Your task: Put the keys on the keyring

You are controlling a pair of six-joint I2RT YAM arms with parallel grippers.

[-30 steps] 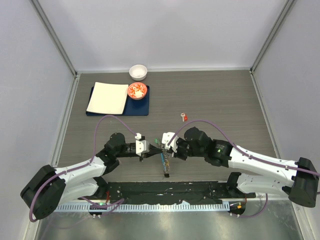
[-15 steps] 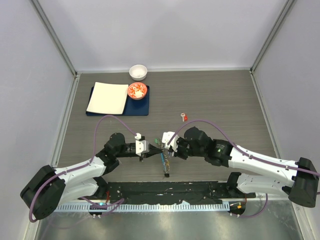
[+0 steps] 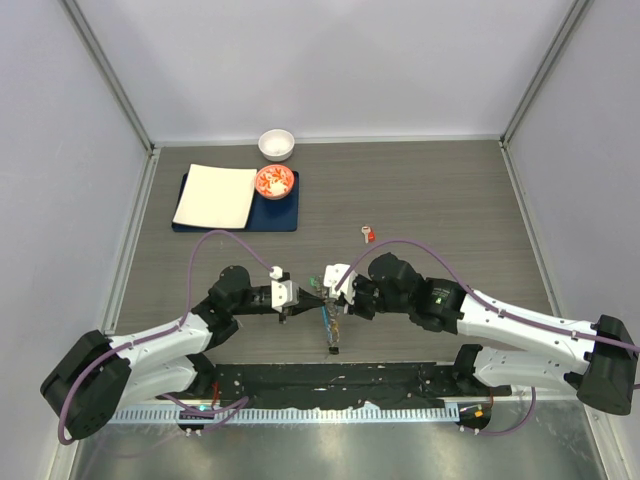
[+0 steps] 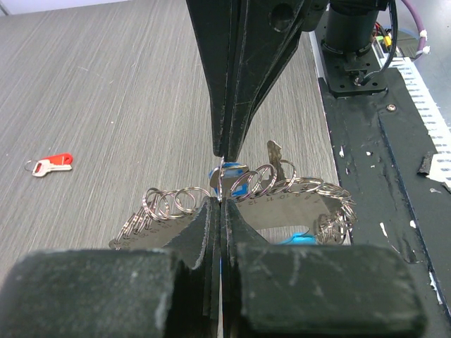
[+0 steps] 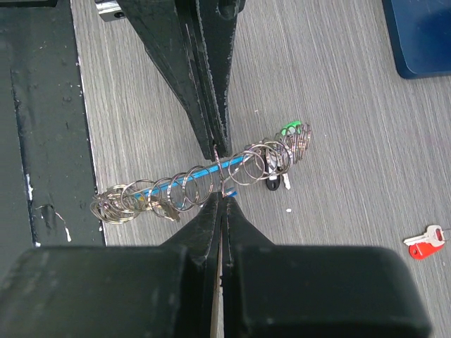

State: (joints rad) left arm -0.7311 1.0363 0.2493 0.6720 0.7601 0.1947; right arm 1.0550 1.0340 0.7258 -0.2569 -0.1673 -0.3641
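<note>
Grey table (image 3: 450, 190): left gripper (image 4: 220, 204) and right gripper (image 5: 225, 201), jaws closed, apparently pinch one thin, springy loop of the slippery keyring (image 5: 201, 172); the light red key (image 5: 425, 243) lies well apart.

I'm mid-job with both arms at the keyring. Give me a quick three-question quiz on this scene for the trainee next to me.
1. True or false: the red key already hangs on the keyring.
2. What does the left hand pinch? A) a ring of the keyring B) the red key C) nothing
3. Is the right hand open or shut?

Key:
1. False. It lies loose on the table, apart from the keyring.
2. A.
3. Shut, on the keyring, tip to tip with the left hand.
</note>
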